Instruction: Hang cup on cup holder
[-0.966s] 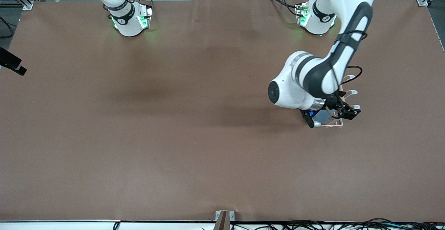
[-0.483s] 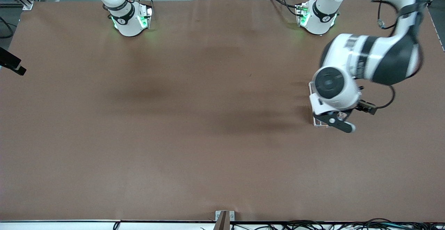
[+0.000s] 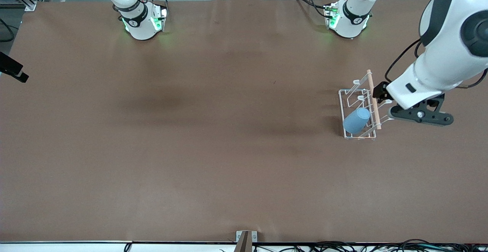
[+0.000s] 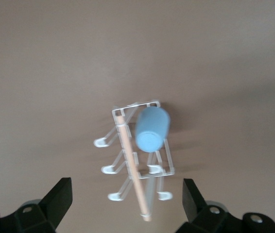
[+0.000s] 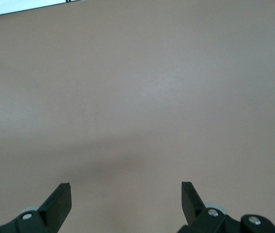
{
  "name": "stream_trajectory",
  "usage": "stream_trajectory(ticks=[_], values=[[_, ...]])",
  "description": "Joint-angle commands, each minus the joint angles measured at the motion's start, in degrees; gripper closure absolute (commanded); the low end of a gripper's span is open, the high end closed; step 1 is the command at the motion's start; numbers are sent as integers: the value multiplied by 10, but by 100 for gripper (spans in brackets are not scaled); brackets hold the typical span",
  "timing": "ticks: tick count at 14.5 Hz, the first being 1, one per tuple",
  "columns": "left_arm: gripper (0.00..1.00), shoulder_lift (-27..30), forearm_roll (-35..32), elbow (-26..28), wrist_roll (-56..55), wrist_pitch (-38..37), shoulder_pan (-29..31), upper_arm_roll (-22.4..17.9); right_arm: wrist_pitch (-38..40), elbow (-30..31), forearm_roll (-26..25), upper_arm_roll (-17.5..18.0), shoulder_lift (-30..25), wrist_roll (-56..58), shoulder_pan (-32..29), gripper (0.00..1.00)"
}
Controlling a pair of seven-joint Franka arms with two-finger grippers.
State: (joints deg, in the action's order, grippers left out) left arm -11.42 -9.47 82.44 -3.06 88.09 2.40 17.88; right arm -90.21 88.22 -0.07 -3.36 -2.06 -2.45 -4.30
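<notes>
cup (image 3: 356,120) hangs on cup holder (image 3: 345,92), right of frame; left gripper (image 4: 128,204) released above; right gripper (image 5: 125,204) waits, released; next, retreat.

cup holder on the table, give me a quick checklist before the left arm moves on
1. Cup on a prong of the cup holder, base up: ok.
2. Left end effector open, holding nothing: ok.
3. Left end effector clear of the rack, up in the air above it: ok.
4. Holder upright, base flat on the table: ok.
5. Cup fully seated on the prong: cannot tell.
6. Right end effector open over bare table, waiting: ok.
</notes>
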Motion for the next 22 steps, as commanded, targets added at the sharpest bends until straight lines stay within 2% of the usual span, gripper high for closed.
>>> stream_trajectory(ticks=[1,3,8,11,14,17,20,22], values=[[0,60,54,35,-12,11,-17,-49,5,-7,-2,-3,2,7,3,0],[0,96,67,60,-22,14,-36,-82,5,-7,-2,-3,2,6,4,0],[0,124,115,50,-18,11,-78,-164,5,-7,-2,-3,2,6,3,0],[0,115,116,12,-23,8,-80,-168,5,-7,-2,-3,2,6,4,0],[0,116,112,11,-20,-4,-83,-171,2,-8,-3,-3,3,1,6,0],[1,128,111,27,-27,-13,-82,-174,0,-9,-2,-3,2,2,6,0],[1,162,111,69,-36,-1,-81,-174,2,-8,-2,-3,2,4,6,0],[1,157,111,64,-35,-1,-83,-174,2,-9,-2,-3,3,5,5,0]])
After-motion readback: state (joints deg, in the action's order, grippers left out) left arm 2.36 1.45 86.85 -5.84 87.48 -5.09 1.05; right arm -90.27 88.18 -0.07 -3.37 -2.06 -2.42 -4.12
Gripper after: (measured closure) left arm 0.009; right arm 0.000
